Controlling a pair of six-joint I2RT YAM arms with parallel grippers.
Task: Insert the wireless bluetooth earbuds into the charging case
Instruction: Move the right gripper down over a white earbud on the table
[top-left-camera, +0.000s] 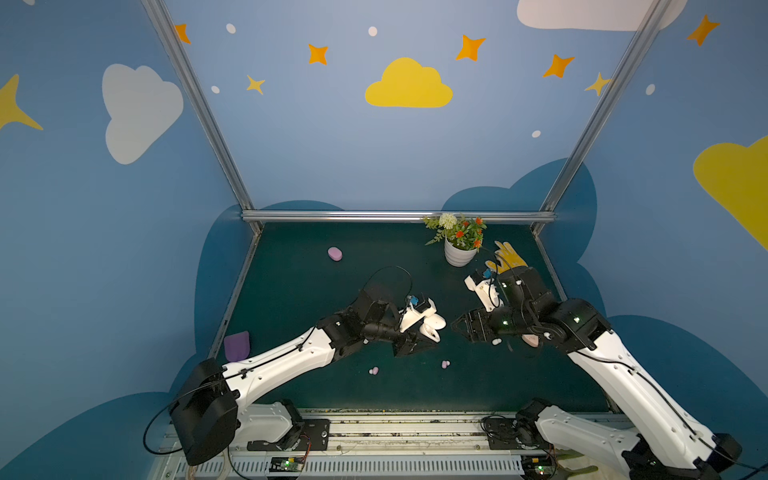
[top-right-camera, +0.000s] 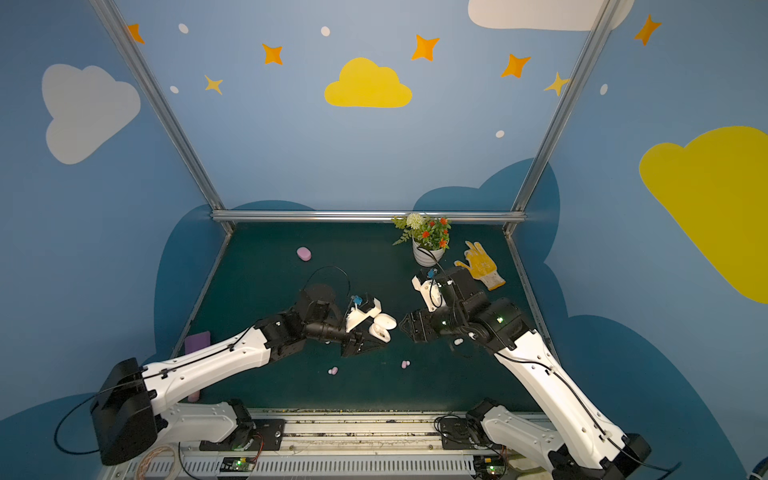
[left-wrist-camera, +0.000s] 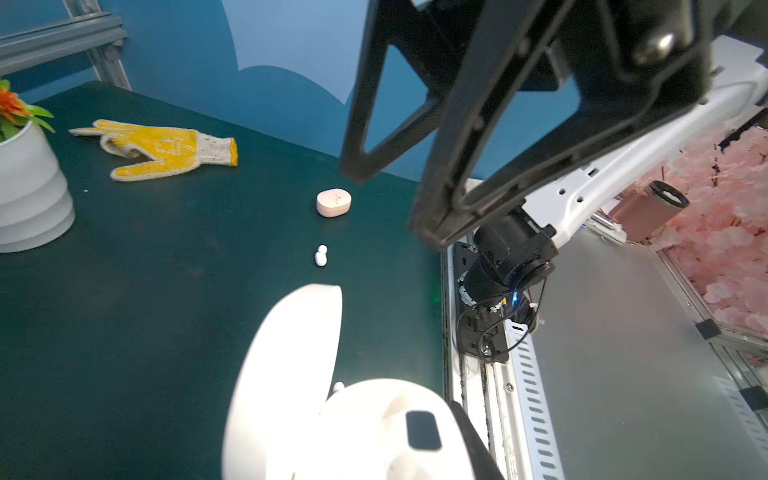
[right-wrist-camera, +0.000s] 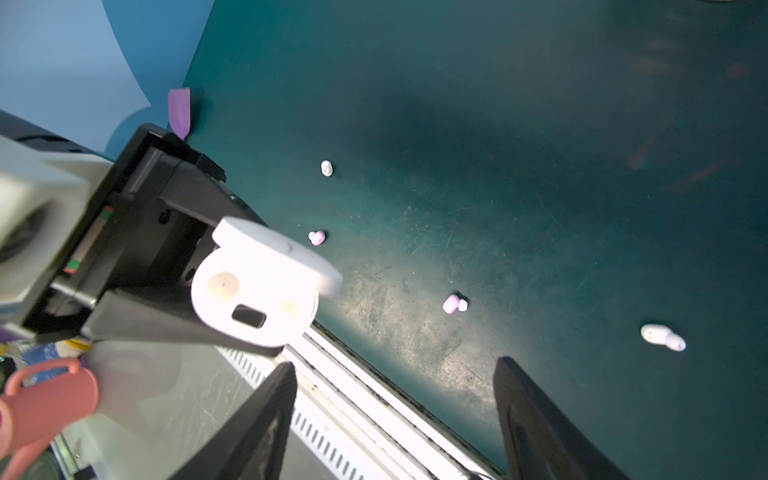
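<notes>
My left gripper (top-left-camera: 422, 338) is shut on the white charging case (top-left-camera: 434, 322), held above the mat with its lid open. In the right wrist view the case (right-wrist-camera: 253, 291) shows two wells with no bud in them. My right gripper (top-left-camera: 456, 326) faces the case from the right, a short gap away. It is open (right-wrist-camera: 399, 415) with nothing between its fingers. One white earbud lies on the mat under the right arm (top-left-camera: 496, 341). Two lilac earbuds (top-left-camera: 374, 370) (top-left-camera: 445, 364) lie nearer the front. A single pale bud (right-wrist-camera: 326, 168) lies farther off.
A peach-pink case (left-wrist-camera: 333, 202) sits shut beneath the right arm. A lilac case (top-left-camera: 334, 253) lies at the back left. A white flower pot (top-left-camera: 459, 254) and a yellow glove (top-right-camera: 482, 266) stand at the back right. A purple pad (top-left-camera: 237, 345) lies by the left edge.
</notes>
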